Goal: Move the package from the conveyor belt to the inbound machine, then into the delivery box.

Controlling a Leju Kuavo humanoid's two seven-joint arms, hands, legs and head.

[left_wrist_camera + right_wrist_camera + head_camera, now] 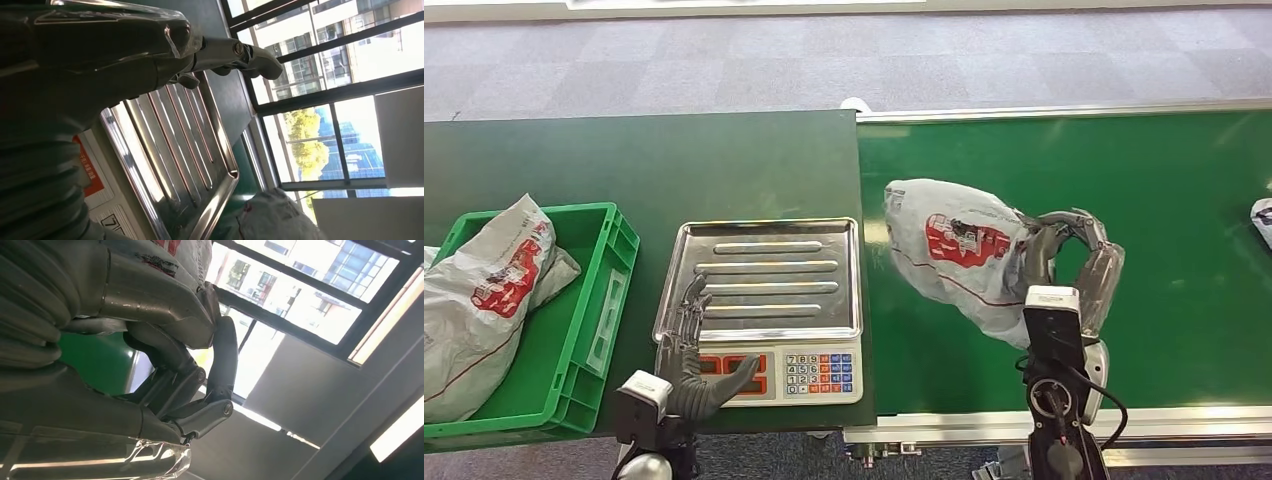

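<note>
A grey plastic package (954,250) with a red print lies over the left part of the green conveyor belt (1164,190). My right hand (1074,265) grips its right end, fingers curled around the bag; the right wrist view shows the hand (165,365) with the bag (185,252) against the thumb. The inbound machine is a scale with a bare steel tray (764,228) and a keypad (819,372), left of the belt. My left hand (686,350) hovers open over the scale's front left corner, fingers spread. The left wrist view shows that hand (100,55) above the tray (170,150).
A green crate (614,250) stands left of the scale and holds another grey package (494,290). A white item (1262,220) lies on the belt at the right edge. The dark green table (674,160) extends behind the scale.
</note>
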